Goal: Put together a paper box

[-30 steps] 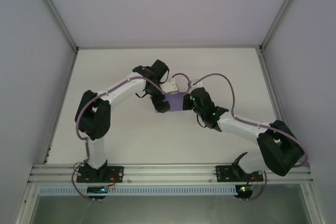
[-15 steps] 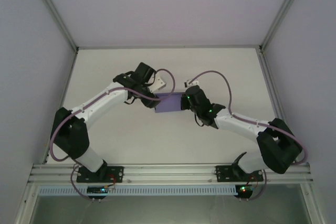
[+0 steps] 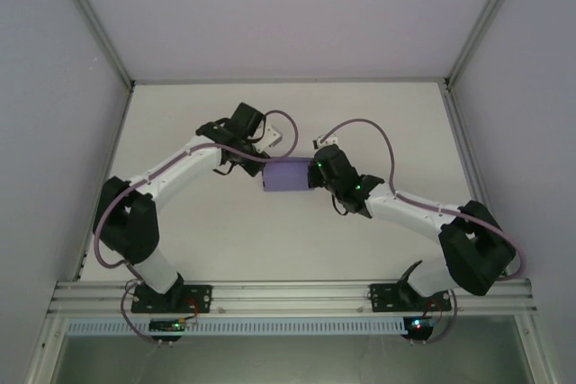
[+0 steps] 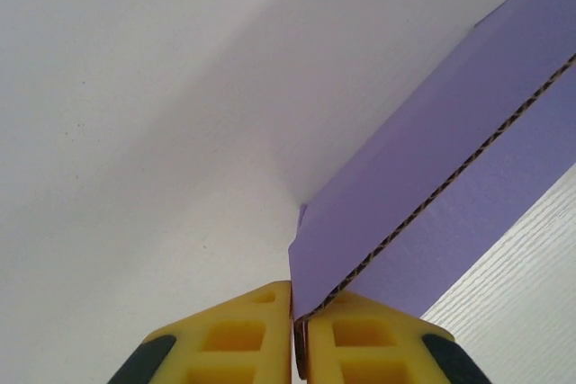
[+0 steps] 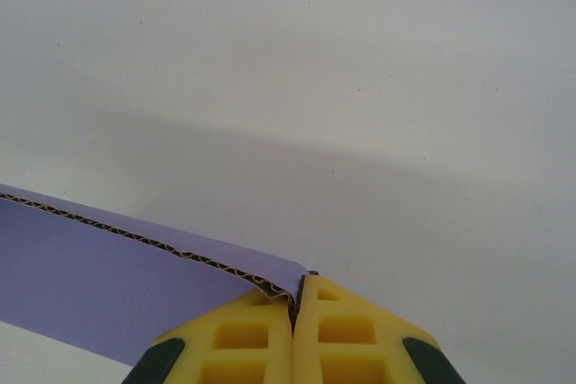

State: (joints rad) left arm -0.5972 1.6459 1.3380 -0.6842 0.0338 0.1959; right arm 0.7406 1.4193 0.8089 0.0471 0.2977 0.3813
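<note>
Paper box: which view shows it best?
Top external: the paper box shows nearly whole, held between left gripper and right gripper. Left wrist gives a close-up of a pinched corner and the corrugated edge. Right wrist gives one pinched edge strip.

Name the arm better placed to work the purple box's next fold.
Left, probably. The left gripper pinches the paper box at a corner where two panels meet; the right gripper clamps one edge, so it suits anchoring.
</note>
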